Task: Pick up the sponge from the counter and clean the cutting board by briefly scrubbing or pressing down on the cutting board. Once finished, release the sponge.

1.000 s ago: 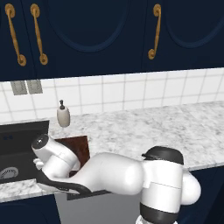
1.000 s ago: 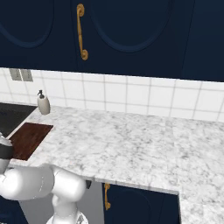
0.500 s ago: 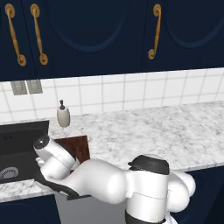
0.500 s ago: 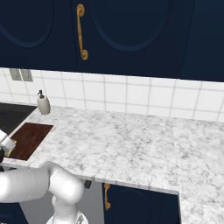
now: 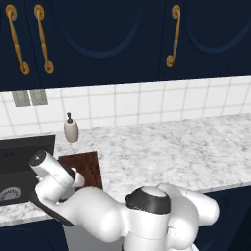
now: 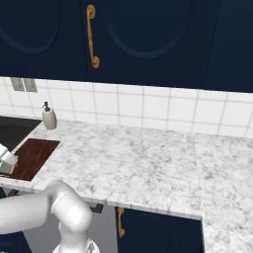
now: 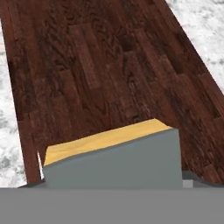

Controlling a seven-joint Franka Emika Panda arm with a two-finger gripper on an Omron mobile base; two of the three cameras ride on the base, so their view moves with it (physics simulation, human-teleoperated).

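The dark reddish-brown cutting board [image 5: 87, 164] lies on the speckled marble counter [image 5: 166, 147], just right of the sink. My gripper [image 6: 7, 163] hangs over the board's [image 6: 35, 154] near left end, shut on the sponge [image 6: 10, 170]. In the hand view the sponge [image 7: 114, 157] sits right at the bottom, with a yellow top edge and a grey face, and it covers my fingertips. The wood grain of the board [image 7: 109, 74] spreads close beneath it. Whether the sponge touches the wood cannot be told. In the left base view my own forearm hides the sponge.
The dark sink basin [image 5: 22, 157] lies left of the board. A soap dispenser [image 5: 71, 130] stands at the tiled wall behind it. The counter [image 6: 148, 158] runs far to the right. Its front edge is just below my hand. Navy cabinets hang overhead.
My elbow and shoulder have swung to the left. The hand with the sponge has stayed over the board's near end, shifting only slightly.
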